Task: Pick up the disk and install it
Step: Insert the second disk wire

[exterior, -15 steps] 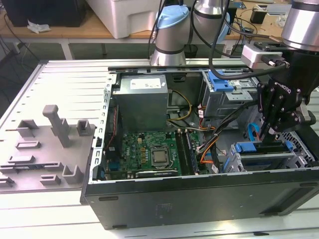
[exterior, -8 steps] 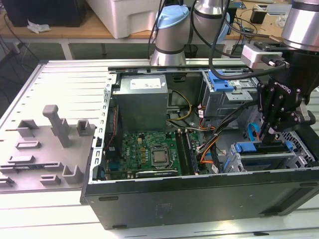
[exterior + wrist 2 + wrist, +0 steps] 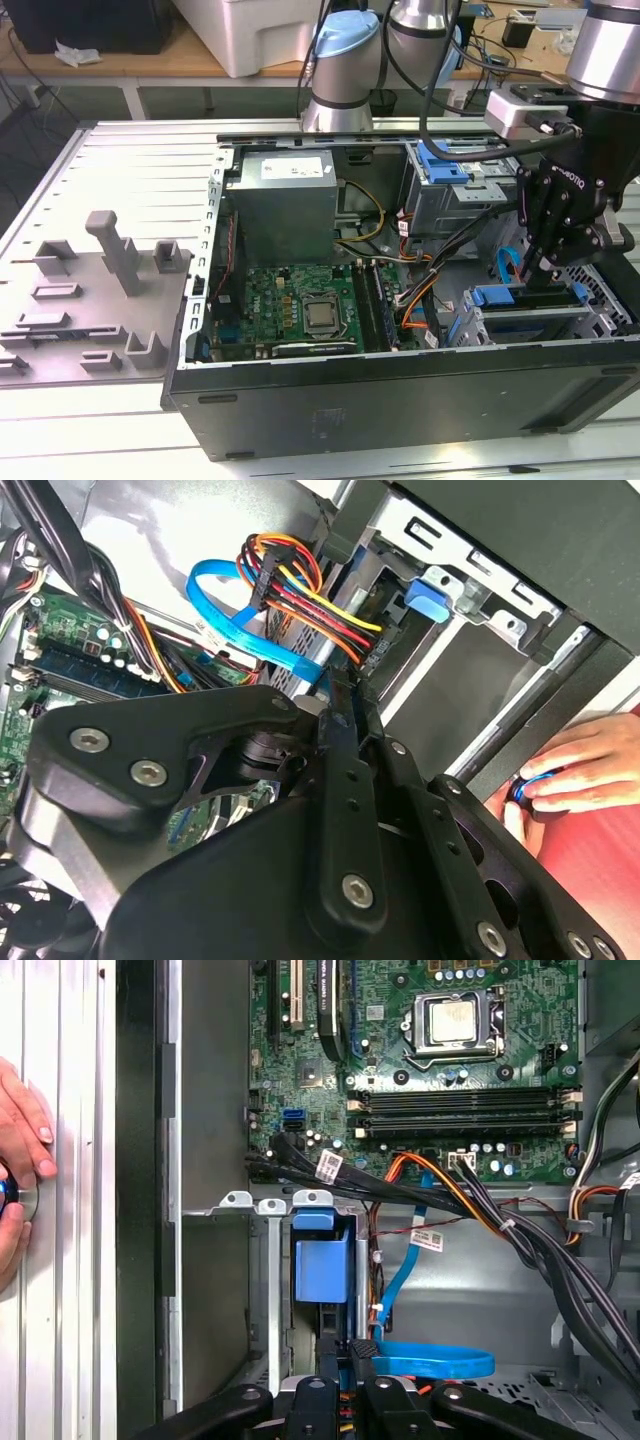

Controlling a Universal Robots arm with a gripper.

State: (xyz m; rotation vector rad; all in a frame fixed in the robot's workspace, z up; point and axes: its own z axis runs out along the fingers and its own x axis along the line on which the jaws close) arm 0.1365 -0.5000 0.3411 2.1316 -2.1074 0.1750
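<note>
Light: bright, even, overhead; soft shadows inside the open black computer case [image 3: 400,400].
Glare: mild on the ribbed silver metal table [image 3: 130,160].
Focus: near black gripper linkage [image 3: 340,880] blurred.

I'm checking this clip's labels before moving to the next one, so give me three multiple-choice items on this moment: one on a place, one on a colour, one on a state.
1. In the exterior view, the gripper is:
A. over the grey fixture plate
B. over the drive bay at the exterior view's right end of the case
C. over the power supply box

2. The flat cable looping beside that bay is:
A. blue
B. green
C. white

3. The computer case is:
A. closed by its side panel
B. standing upright
C. lying open, with the motherboard exposed

Answers:
1. B, as the gripper reaches down at the blue-trimmed bay.
2. A, as both wrist views show a bright blue ribbon.
3. C, as the board and its socket are in plain sight from above.
</note>
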